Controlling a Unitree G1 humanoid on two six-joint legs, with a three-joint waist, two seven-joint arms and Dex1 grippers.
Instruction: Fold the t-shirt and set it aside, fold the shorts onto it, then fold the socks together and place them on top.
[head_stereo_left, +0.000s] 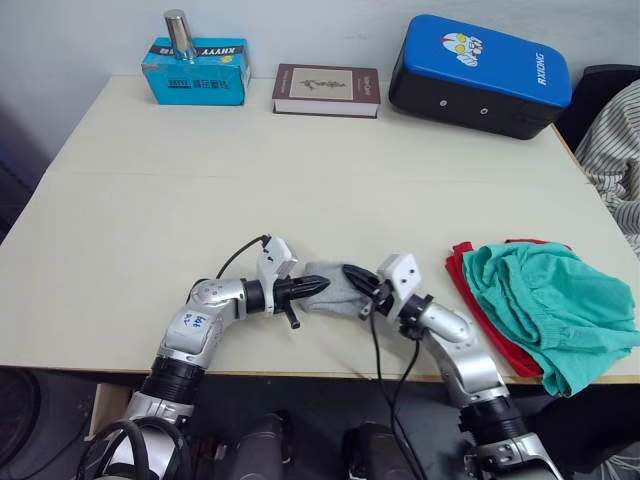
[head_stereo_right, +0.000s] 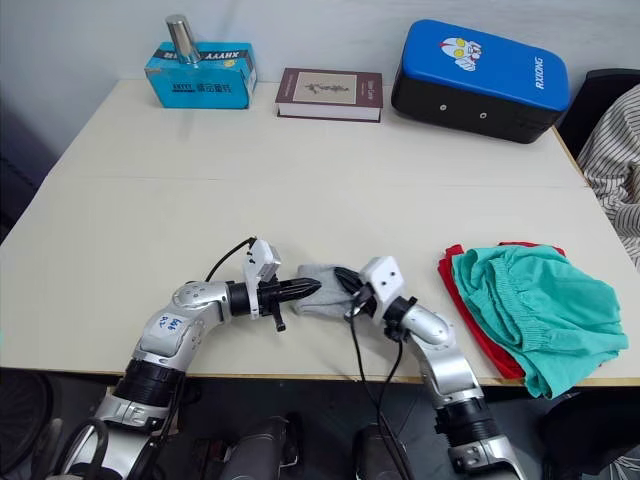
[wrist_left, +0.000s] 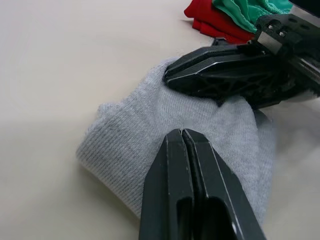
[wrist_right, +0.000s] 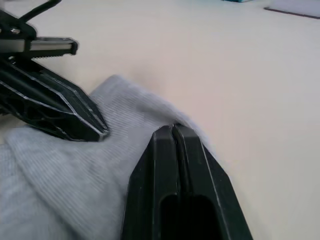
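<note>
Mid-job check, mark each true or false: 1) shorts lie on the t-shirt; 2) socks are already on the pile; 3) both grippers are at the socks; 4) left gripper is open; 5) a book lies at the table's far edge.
1) True: the shorts lie on the t-shirt.
2) False: the socks lie on the table, apart from the pile.
3) True: left gripper and right gripper press on them.
4) False: its fingers are shut.
5) True: the book.

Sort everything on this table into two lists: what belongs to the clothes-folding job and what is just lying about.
Belongs to the job:
socks
shorts
t-shirt

Just lying about:
tissue box
metal cup
book
blue pad
</note>
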